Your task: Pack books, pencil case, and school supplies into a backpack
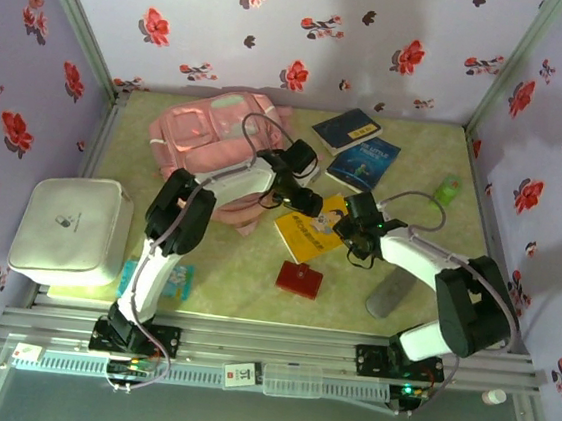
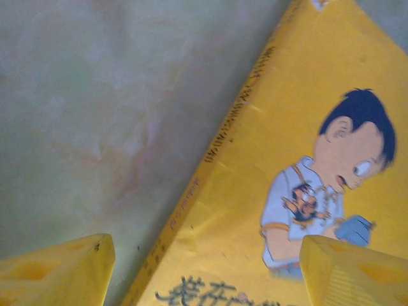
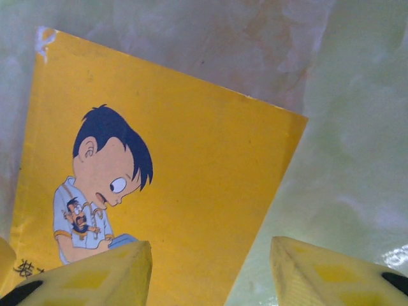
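Note:
The pale pink backpack (image 1: 209, 128) lies at the back left. A navy book (image 1: 347, 129) and a blue starry book (image 1: 364, 164) lie behind the yellow cartoon book (image 1: 309, 229), which lies flat mid-table. My left gripper (image 1: 307, 203) hovers low over the yellow book (image 2: 287, 191), open, its fingers (image 2: 64, 271) astride the spine edge. My right gripper (image 1: 351, 230) is open too, close above the same book (image 3: 191, 178), straddling its opposite edge. A flat red square (image 1: 299, 278) and a grey pouch (image 1: 391, 293) lie nearer the front.
A white box (image 1: 70, 227) stands at the left edge. A small green item (image 1: 448, 191) lies at the right, and a flat teal item (image 1: 168, 281) by the left arm's base. Floral walls close in three sides.

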`<action>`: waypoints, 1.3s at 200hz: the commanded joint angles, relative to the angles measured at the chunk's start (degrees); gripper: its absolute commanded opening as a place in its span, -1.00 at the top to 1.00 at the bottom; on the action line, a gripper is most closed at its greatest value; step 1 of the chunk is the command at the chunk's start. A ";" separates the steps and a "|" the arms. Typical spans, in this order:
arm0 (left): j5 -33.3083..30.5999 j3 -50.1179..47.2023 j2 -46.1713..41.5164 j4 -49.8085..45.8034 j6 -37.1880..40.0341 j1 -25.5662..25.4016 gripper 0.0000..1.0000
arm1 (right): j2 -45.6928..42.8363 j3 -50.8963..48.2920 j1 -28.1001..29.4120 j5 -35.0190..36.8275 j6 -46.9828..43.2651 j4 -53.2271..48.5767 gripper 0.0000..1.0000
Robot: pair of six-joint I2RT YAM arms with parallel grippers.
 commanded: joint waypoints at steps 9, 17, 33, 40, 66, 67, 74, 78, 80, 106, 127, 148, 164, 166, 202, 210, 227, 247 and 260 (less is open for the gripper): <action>-3.15 3.76 3.02 -5.36 2.21 -1.14 -0.45 | 2.11 -0.11 -0.39 -1.26 0.00 2.44 0.03; -3.46 3.70 3.26 -5.48 2.22 -1.30 -0.41 | 2.53 -0.07 -0.45 -1.13 -0.15 2.48 0.07; -3.86 3.42 3.52 -5.59 2.14 -1.61 -0.35 | 3.37 0.24 -0.74 -1.04 -0.97 2.87 0.12; -3.86 3.20 3.56 -5.70 1.97 -1.58 -0.29 | 4.11 0.43 -0.96 -1.02 -1.46 3.03 0.14; -3.83 1.58 2.77 -6.18 1.40 -1.93 -0.16 | 6.37 2.28 -2.18 -1.65 -4.25 3.75 0.21; -3.81 1.49 2.73 -6.22 1.37 -1.93 -0.16 | 6.44 2.33 -2.26 -1.65 -4.42 3.75 0.21; -3.86 0.72 2.16 -6.22 1.05 -2.03 -0.14 | 7.30 3.16 -2.73 -1.90 -5.36 3.89 0.21; -3.84 0.31 1.85 -6.18 0.84 -2.06 -0.14 | 7.75 3.68 -3.01 -2.26 -5.98 4.16 0.21; -3.86 0.04 1.73 -6.23 0.78 -2.14 -0.13 | 7.98 3.87 -3.16 -2.49 -6.33 4.43 0.21; -3.54 -2.90 -0.90 -5.93 -0.48 -2.42 -0.12 | 12.35 9.17 -5.29 -6.46 -12.49 5.60 0.22; -1.50 -4.78 -3.23 -5.58 0.11 -3.12 -0.11 | 16.50 14.39 -6.20 -9.29 -17.03 3.93 0.25; -1.41 -7.39 -5.58 -3.12 -1.64 -3.49 -0.12 | 17.79 16.76 -6.61 -8.79 -18.82 2.60 0.24; -1.42 -8.20 -6.10 -2.15 -3.43 -3.34 -0.12 | 16.52 16.84 -7.11 -7.37 -18.91 1.19 0.18; -1.41 -8.26 -6.10 -2.07 -3.65 -3.29 -0.12 | 16.21 16.81 -7.19 -7.24 -18.94 1.03 0.16; -1.40 -8.16 -5.66 -0.47 -7.87 -3.01 -0.18 | 11.03 13.96 -7.47 -5.02 -19.23 -2.16 0.00; -1.41 -8.16 -5.65 -0.06 -8.56 -2.91 -0.19 | 10.23 12.81 -7.50 -6.60 -19.69 -1.48 0.04; -1.07 -7.80 -5.33 -0.26 -9.29 -2.72 -0.19 | 10.50 11.41 -7.46 -10.29 -20.88 -0.60 0.07; -0.95 -7.57 -5.05 -0.71 -9.38 -2.66 -0.19 | 12.23 11.92 -7.48 -12.58 -21.85 -2.40 0.16; -0.88 -7.64 -4.94 -0.91 -9.47 -2.56 -0.19 | 12.97 11.71 -7.44 -12.73 -21.91 -2.39 0.21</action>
